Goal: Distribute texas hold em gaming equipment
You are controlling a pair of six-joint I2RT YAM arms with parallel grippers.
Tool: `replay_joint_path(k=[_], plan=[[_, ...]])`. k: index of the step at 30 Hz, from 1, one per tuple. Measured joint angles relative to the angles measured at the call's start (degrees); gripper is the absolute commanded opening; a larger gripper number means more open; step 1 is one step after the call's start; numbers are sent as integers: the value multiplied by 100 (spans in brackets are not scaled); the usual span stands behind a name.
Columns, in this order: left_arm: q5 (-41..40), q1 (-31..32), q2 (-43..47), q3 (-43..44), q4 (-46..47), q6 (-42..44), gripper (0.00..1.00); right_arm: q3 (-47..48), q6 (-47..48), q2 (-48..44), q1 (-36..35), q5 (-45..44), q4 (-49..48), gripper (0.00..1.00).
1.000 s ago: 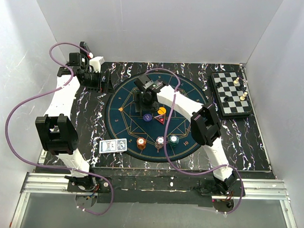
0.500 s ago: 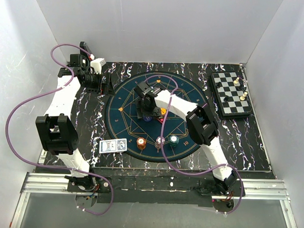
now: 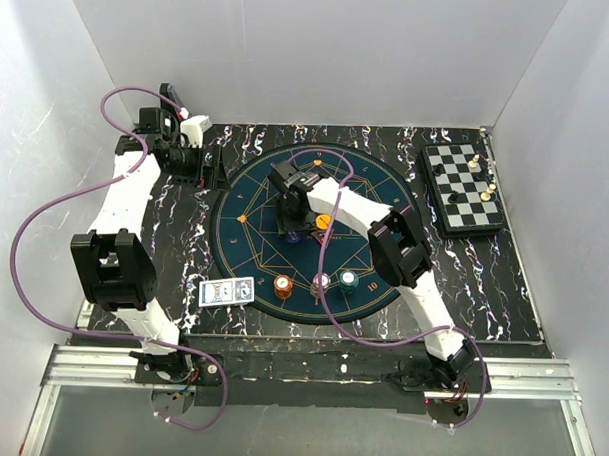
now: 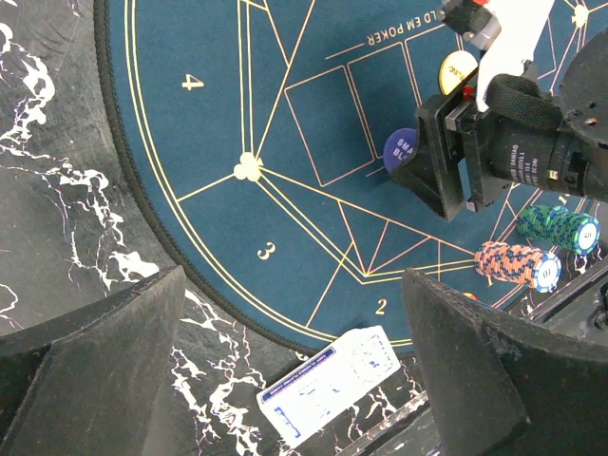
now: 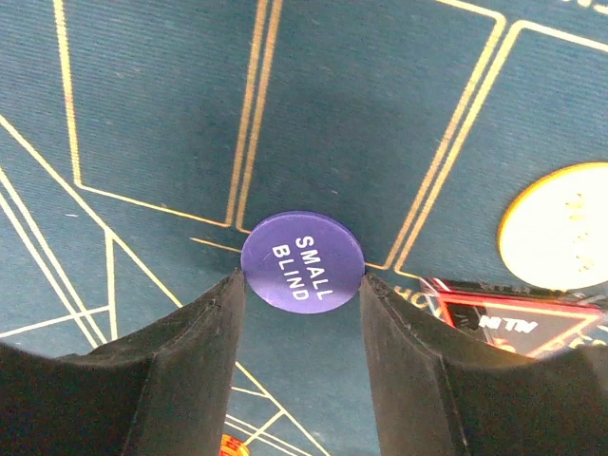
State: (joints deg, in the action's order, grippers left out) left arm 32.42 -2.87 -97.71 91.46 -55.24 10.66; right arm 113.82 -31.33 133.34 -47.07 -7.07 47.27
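Note:
My right gripper (image 3: 293, 228) is low over the round mat, its fingertips (image 5: 231, 285) touching both sides of the blue "SMALL BLIND" disc (image 5: 302, 256), which lies flat. The yellow disc (image 5: 560, 223) and the red-white triangle marker (image 5: 518, 318) lie just to its right. Orange (image 3: 283, 284), maroon (image 3: 321, 283) and teal (image 3: 349, 280) chip stacks stand at the mat's near edge. A box of playing cards (image 3: 227, 290) lies at the mat's near left edge and shows far below in the left wrist view (image 4: 328, 385). My left gripper (image 3: 202, 164) is open and empty at the far left.
The large dark-blue mat with gold lines (image 3: 255, 206) covers the middle of the marbled black table. A chessboard with small pieces (image 3: 461, 186) lies at the far right. White walls close in the sides and back.
My right gripper has moved nearer and lower over the mat, onto the blue disc, which it now partly hides from above. The left arm has barely moved.

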Motion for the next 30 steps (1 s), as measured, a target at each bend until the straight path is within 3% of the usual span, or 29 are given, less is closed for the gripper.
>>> replay_joint_path(k=[9, 14, 18, 22, 30], plan=[[-109, 0, 55, -4, 2, 7, 98, 1364, -44, 708, -374, 708, 42, 51], [-153, 0, 68, -26, 13, 57, 98, 1349, -61, 708, -546, 1246, -330, 64], [-68, 4, 68, -125, 26, 197, 98, 570, -111, 284, -352, 1467, -693, 69], [-103, 203, 68, -358, 101, 400, 98, -651, -173, -774, 260, 1526, -1008, 70], [-538, 1633, -227, -592, 544, 710, 98, -2326, -280, -3287, 1434, 1357, -1746, 68]])
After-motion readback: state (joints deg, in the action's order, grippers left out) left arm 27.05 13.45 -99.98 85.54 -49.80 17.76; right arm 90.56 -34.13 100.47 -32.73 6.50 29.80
